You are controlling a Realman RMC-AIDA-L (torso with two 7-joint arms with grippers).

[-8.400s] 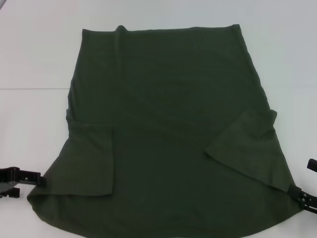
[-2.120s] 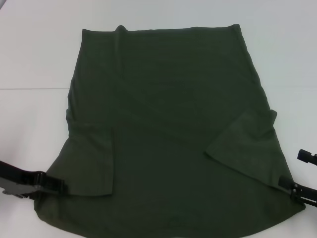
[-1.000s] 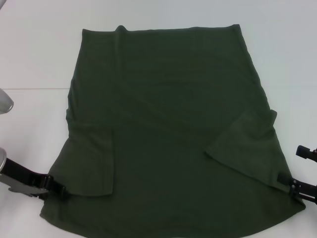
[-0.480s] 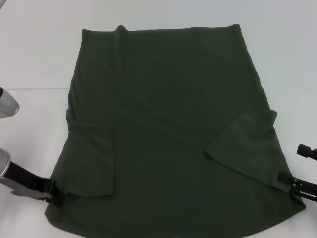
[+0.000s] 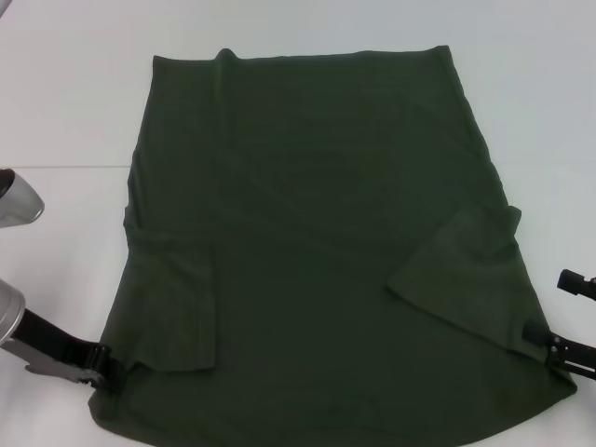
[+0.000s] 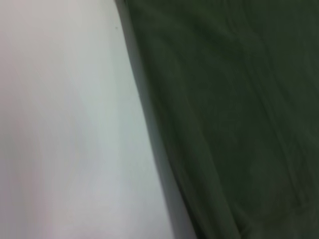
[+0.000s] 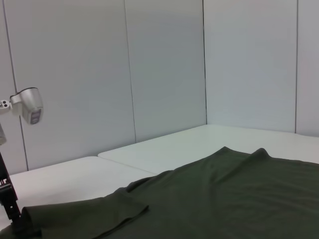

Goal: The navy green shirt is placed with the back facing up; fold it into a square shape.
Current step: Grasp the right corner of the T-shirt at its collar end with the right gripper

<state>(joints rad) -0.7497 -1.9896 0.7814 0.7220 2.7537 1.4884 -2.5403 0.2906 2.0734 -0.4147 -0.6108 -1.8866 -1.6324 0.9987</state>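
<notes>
Item: navy green shirt (image 5: 317,251), spread flat on the white table (image 5: 65,102), both sleeves folded inward
Handling: judged light, limp, prone to sag and crease; best taken at the two near corners
Left gripper (image 5: 104,365): at the near left corner, touching the cloth; grip state cannot be told
Right gripper (image 5: 551,346): at the near right corner; likewise cannot be told
Surroundings: wall panels (image 7: 164,64) behind; nothing seen in the way
</notes>
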